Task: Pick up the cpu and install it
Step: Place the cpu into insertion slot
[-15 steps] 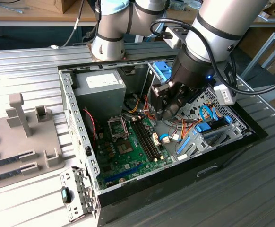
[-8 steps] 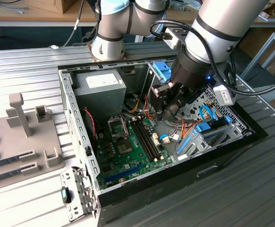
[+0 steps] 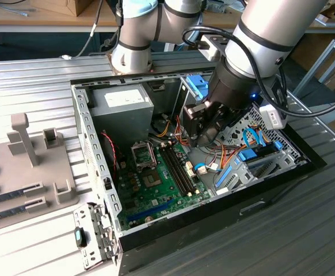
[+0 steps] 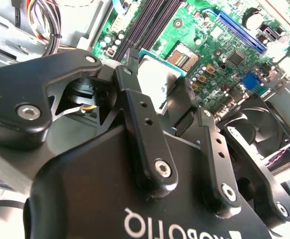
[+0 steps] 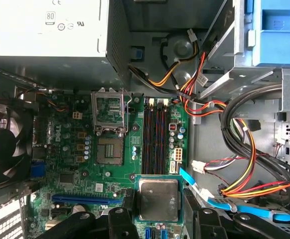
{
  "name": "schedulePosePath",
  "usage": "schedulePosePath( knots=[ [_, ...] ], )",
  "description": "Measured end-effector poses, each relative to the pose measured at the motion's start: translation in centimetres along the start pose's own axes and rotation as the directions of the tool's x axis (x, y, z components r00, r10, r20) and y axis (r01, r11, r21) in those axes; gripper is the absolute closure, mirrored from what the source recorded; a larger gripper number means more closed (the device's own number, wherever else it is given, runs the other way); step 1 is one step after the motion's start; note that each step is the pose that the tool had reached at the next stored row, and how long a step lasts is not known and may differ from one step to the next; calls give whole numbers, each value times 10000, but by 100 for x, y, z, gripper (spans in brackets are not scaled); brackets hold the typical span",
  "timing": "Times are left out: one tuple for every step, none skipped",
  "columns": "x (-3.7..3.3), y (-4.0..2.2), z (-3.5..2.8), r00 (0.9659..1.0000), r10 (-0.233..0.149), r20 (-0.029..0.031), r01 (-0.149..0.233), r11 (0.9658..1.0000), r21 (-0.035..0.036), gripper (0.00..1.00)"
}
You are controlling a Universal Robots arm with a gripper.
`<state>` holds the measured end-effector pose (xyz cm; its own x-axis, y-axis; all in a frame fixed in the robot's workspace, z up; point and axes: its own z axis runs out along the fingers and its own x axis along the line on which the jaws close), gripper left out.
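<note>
The ribbed grey metal bench [image 3: 29, 86] carries an open computer case [image 3: 90, 144] with a glossy green motherboard [image 5: 75, 179] inside. The black fingers [image 5: 189, 201] are clenched on opposite edges of the cpu [image 5: 157, 200]. It hangs flat above the board (square, dull silver lid towards the wrist), edges parallel to the memory slots [image 5: 155, 134], near the open socket [image 5: 109, 149].

Dull grey metal cpu [image 5: 158, 199], glossy green motherboard [image 5: 116, 175]

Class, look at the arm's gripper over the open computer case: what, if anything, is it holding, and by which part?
The gripper holds the cpu, clamped by two opposite side edges, with its metal top showing in the first wrist view.
</note>
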<state>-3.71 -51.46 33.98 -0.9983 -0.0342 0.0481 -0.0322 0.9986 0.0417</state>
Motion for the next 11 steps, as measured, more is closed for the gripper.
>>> schedulePosePath(
  knots=[
    [0, 0, 2, 10000, 0, 0, 0, 10000, 0, 53],
    [0, 0, 4, 10000, 0, 0, 0, 10000, 0, 53],
    [0, -1, 7, 10000, 0, 0, 0, 10000, -1, 53],
    [0, -1, 8, 10000, 0, 0, 0, 10000, 0, 53],
    [0, -1, 10, 10000, 0, 0, 0, 10000, 0, 53],
    [0, -1, 11, 10000, 0, 0, 0, 10000, 0, 53],
    [-1, -1, 15, 10000, 0, 0, 0, 10000, 0, 53],
    [-1, -2, 17, 10000, 0, 0, 0, 10000, 1, 53],
    [-1, -2, 18, 10000, 0, 0, 0, 10000, 0, 53],
    [-1, -2, 21, 10000, 0, 0, 0, 10000, 0, 53],
    [-1, -2, 22, 10000, 1, 0, -1, 10000, 0, 53]
  ],
)
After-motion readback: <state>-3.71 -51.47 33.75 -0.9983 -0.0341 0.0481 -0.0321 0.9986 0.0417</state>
